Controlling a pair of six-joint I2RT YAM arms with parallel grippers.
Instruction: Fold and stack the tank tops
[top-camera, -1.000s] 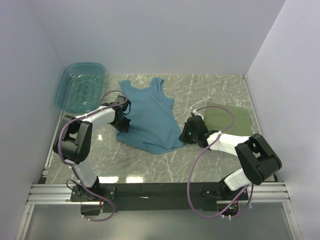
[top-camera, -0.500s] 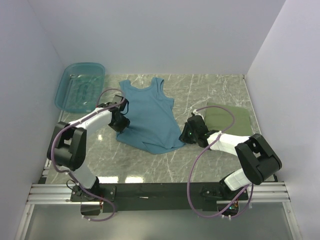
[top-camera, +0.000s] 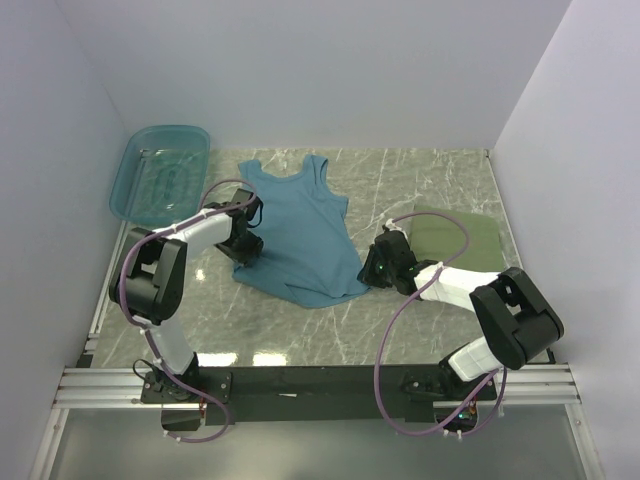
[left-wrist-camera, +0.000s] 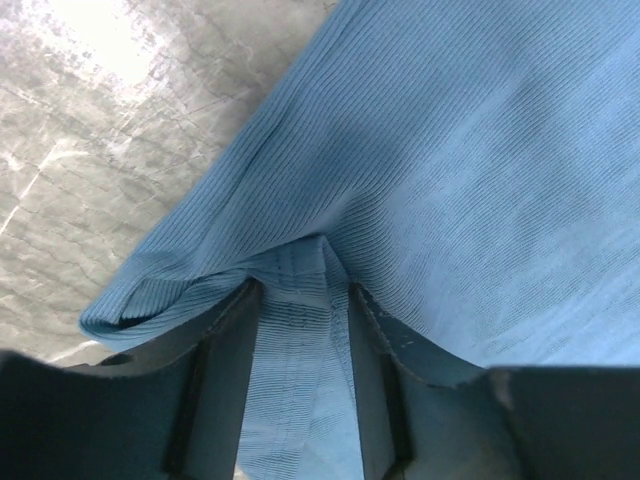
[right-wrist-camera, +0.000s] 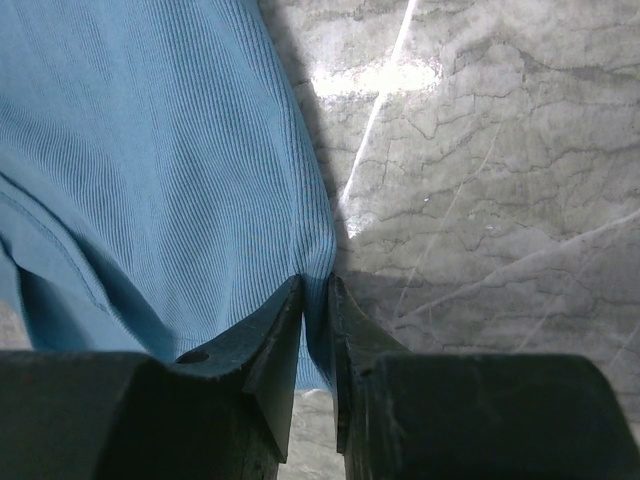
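Observation:
A teal-blue tank top (top-camera: 300, 235) lies spread on the marble table, straps toward the back. My left gripper (top-camera: 247, 250) sits at its lower left hem. Up close, the left gripper (left-wrist-camera: 300, 292) is open, and a ridge of the teal tank top (left-wrist-camera: 480, 150) lies loose between its fingers. My right gripper (top-camera: 369, 271) is at the lower right hem. In the right wrist view the right gripper (right-wrist-camera: 317, 287) is shut on the edge of the teal tank top (right-wrist-camera: 150, 150). An olive green tank top (top-camera: 460, 240) lies folded at the right.
A translucent teal plastic basin (top-camera: 160, 175) stands at the back left corner. White walls close the table on the left, back and right. Bare marble (right-wrist-camera: 500, 150) runs to the right of the teal hem.
My left gripper has opened and let go of the teal hem, and its arm has shifted slightly at the same spot. The right arm has held still with its grip.

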